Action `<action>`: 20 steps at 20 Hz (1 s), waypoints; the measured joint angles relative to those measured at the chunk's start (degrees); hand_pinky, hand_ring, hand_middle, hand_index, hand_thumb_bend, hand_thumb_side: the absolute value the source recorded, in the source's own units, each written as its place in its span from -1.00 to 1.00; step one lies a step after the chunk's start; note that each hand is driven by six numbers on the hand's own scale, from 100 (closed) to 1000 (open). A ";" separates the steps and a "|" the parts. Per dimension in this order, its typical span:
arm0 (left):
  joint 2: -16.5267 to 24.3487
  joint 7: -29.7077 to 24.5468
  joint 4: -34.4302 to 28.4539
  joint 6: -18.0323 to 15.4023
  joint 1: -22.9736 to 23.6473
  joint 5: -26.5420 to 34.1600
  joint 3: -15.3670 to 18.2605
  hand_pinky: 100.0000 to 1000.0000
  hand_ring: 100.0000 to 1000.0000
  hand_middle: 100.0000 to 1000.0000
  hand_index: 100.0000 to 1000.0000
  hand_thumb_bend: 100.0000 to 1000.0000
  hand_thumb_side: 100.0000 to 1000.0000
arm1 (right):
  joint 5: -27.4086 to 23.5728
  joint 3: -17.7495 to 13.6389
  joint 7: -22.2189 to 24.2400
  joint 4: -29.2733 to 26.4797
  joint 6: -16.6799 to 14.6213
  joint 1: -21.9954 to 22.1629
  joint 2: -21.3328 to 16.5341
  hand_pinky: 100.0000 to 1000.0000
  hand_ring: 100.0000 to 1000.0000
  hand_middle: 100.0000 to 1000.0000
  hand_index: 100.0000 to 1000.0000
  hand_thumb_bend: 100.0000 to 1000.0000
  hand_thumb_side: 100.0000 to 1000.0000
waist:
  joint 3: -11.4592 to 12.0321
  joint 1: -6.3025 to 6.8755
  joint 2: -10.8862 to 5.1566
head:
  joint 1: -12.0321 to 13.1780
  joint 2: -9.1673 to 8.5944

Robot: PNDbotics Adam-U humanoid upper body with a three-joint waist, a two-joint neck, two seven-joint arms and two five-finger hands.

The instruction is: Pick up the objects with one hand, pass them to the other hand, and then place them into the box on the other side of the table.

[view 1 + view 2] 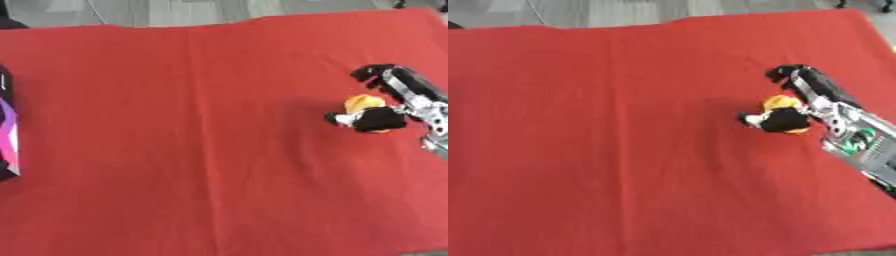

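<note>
A small yellow-orange object (362,103) lies on the red cloth at the right side of the table. My right hand (826,101) comes in from the right edge and is on it. Black fingers (378,120) curl over the object's near side, with yellow showing above and just below them. Another black finger (374,72) sticks out beyond the object, away from it. A dark box (7,131) with a pink and purple face sits at the far left edge, cut off by the frame. My left hand shows in neither view.
The red cloth (192,140) covers the whole table, and grey floor (131,12) runs along the far edge. Nothing else lies between the object and the box.
</note>
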 measured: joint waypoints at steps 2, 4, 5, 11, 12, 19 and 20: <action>0.00 -0.03 0.16 -0.01 0.00 0.01 0.00 -0.04 0.16 0.20 0.36 -0.92 -1.00 | -0.53 -0.58 -1.11 -0.03 -0.13 2.01 -0.23 0.61 0.58 0.52 0.66 0.06 -0.40 | 0.00 -0.08 0.00 | -0.14 0.00; 0.01 -0.04 0.29 -0.02 0.00 0.01 0.00 -0.04 0.16 0.20 0.35 -0.92 -1.00 | -0.68 -1.19 -1.93 -0.05 -0.29 3.36 -0.51 0.61 0.59 0.53 0.66 0.06 -0.41 | 0.00 -0.09 0.00 | -0.20 0.00; 0.01 -0.04 0.30 -0.02 0.00 0.00 0.00 -0.03 0.16 0.20 0.35 -0.92 -1.00 | -0.71 -1.48 -2.32 -0.05 -0.38 3.82 -0.57 0.61 0.58 0.52 0.66 0.07 -0.41 | 0.00 -0.09 0.00 | -0.24 0.00; 0.28 0.08 0.50 0.10 0.38 -0.26 0.02 -0.02 0.16 0.20 0.35 -0.85 -1.00 | -4.23 -7.44 -7.39 -0.03 -2.29 1.99 -3.55 0.54 0.55 0.48 0.60 0.12 -0.54 | -0.82 -0.09 0.00 | -0.83 0.99; 0.28 0.11 0.63 0.13 0.41 -0.32 0.02 -0.01 0.17 0.20 0.35 -0.80 -1.00 | -5.65 -9.04 -8.93 -0.03 -2.71 0.54 -4.57 0.53 0.54 0.48 0.59 0.12 -0.55 | -0.84 -0.09 0.00 | -1.09 1.22; 0.37 0.16 0.90 0.19 0.42 -1.32 0.02 0.00 0.17 0.20 0.34 -0.80 -1.00 | -14.69 -15.92 -13.86 -0.04 -2.29 -6.35 -12.29 0.58 0.58 0.54 0.67 0.16 -0.48 | -0.95 -0.09 0.00 | -3.39 1.97; 0.43 0.17 1.00 0.19 0.43 -1.36 0.02 0.00 0.16 0.20 0.34 -0.80 -1.00 | -15.29 -16.25 -13.65 -0.04 -1.68 -6.53 -13.02 0.59 0.59 0.55 0.68 0.16 -0.46 | -0.95 -0.12 0.00 | -3.61 1.97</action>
